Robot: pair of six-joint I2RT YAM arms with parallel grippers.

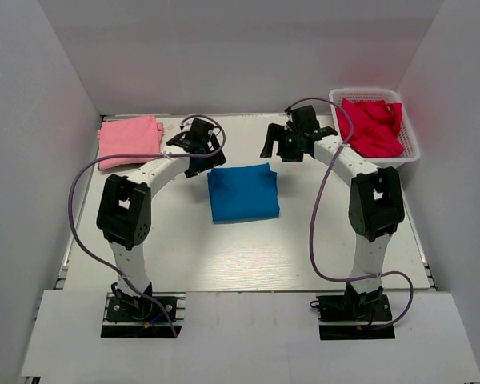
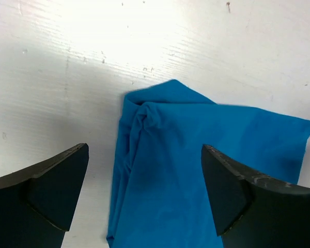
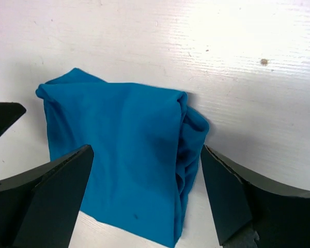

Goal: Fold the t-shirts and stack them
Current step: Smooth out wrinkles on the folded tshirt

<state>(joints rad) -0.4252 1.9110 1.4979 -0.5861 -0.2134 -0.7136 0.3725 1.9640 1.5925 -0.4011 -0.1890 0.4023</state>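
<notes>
Jaws on both arms are standing wide apart and are gripping nothing. The left gripper (image 2: 144, 190) is hanging over the far left corner of the blue t-shirt (image 1: 242, 192), with its two dark fingers (image 2: 51, 188) spread to either side of the bunched cloth below. The right gripper (image 3: 147, 199) is hanging just as wide over the shirt's far right corner, where the folded edge is curling in on itself. No fingertip is touching the cloth.

The blue t-shirt is lying folded into a rough square at the middle of the table (image 1: 248, 260), between the two arms. The pink t-shirt (image 1: 130, 141) is lying folded at the far left, well apart from the blue one. A white basket (image 1: 366, 92) is sitting at the far right corner, holding a crumpled red cloth (image 1: 372, 128). The tabletop is showing white with a faint grain and a few small specks, and light is glaring off it. Plain white walls are closing it in on the left, far and right sides.
</notes>
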